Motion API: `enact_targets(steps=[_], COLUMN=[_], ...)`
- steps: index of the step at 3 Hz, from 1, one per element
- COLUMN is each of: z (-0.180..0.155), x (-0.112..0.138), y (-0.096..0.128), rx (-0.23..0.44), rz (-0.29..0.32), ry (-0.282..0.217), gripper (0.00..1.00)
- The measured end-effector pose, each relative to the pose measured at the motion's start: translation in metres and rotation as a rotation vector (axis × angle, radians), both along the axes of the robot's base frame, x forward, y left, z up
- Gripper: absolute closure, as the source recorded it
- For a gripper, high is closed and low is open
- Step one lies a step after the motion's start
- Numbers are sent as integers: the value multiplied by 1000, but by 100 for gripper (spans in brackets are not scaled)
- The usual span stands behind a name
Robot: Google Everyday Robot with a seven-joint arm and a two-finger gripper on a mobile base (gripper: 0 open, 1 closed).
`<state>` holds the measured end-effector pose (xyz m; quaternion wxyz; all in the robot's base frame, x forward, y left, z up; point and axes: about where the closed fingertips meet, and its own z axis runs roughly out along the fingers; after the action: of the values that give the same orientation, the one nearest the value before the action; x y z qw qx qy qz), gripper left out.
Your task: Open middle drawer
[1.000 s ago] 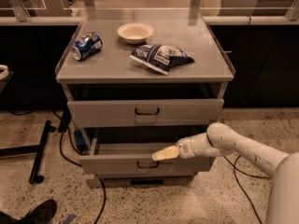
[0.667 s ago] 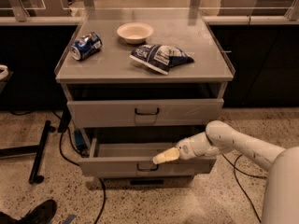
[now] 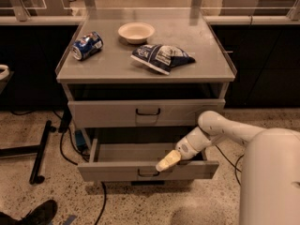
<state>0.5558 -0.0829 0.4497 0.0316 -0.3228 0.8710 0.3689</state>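
The middle drawer of the grey cabinet is pulled out, showing its plain grey tray; its small dark handle sits at the centre of the front. My gripper, cream-coloured at the tip, reaches in from the right and rests on the drawer's front top edge, just above and right of the handle. The white arm runs back to the robot body at lower right.
The top drawer stands slightly out above. On the cabinet top lie a blue can, a white bowl and a dark chip bag. Cables and a black stand lie on the floor at left.
The middle drawer has slid a little further out toward the camera, and my gripper has moved with its front edge.
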Motion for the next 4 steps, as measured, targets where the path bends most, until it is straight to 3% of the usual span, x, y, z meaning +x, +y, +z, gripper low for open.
enact_targets(steps=[2,4], z=[-8,-43], x=[-18,-51], y=[-13,-36], rx=[-123,-100], rz=[130,182], ry=[111,219], gripper=[0,0])
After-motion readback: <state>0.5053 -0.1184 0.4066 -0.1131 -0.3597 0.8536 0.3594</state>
